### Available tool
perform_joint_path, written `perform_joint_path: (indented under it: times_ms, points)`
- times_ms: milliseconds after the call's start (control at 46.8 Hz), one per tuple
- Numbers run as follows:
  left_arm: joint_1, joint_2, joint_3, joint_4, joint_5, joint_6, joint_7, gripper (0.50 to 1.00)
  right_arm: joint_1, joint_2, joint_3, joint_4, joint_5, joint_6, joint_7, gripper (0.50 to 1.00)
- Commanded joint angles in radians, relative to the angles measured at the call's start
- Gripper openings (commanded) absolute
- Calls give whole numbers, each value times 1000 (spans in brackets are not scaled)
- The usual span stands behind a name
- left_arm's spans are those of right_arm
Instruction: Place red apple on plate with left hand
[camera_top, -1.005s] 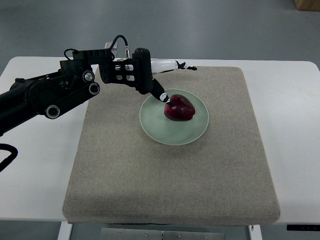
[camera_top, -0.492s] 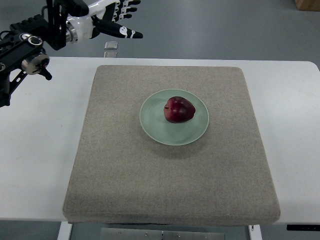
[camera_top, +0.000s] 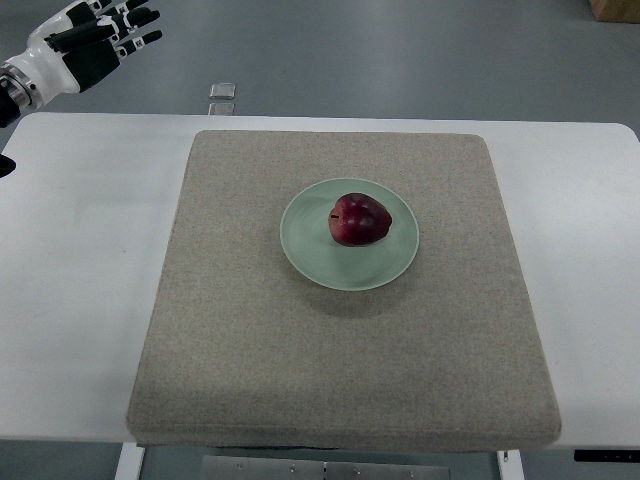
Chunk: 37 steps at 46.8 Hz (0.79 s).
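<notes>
A dark red apple (camera_top: 358, 220) rests on the pale green plate (camera_top: 392, 262), slightly above the plate's middle. The plate lies on a beige mat (camera_top: 340, 350) on the white table. My left hand (camera_top: 95, 38) is far off at the top left corner, beyond the table's back edge, its black and white fingers spread and holding nothing. It is well apart from the apple and plate. My right arm does not show.
The white table (camera_top: 80, 300) extends around the mat on the left and right. A small grey square object (camera_top: 223, 90) lies on the floor behind the table. A brown box corner (camera_top: 612, 8) shows at the top right.
My left hand pulled back from the apple on the plate, up and to the left, out to the top left corner. The apple stays on the plate.
</notes>
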Motion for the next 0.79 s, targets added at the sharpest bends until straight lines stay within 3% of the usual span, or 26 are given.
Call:
perform_joint_path:
  times_ms: [0, 86, 214, 770]
  points:
    - [5, 0, 1, 19, -84, -36, 83, 996, 0, 0, 0, 0, 0, 0, 0, 962]
    - [6, -8, 1, 45, -138, -90, 137, 996, 0, 0, 0, 0, 0, 0, 0, 964]
    - [6, -18, 1, 55, -174, -128, 160, 996, 0, 0, 0, 0, 0, 0, 0, 964]
    - [18, -61, 1, 58, -177, -130, 163, 996, 0, 0, 0, 0, 0, 0, 0, 964]
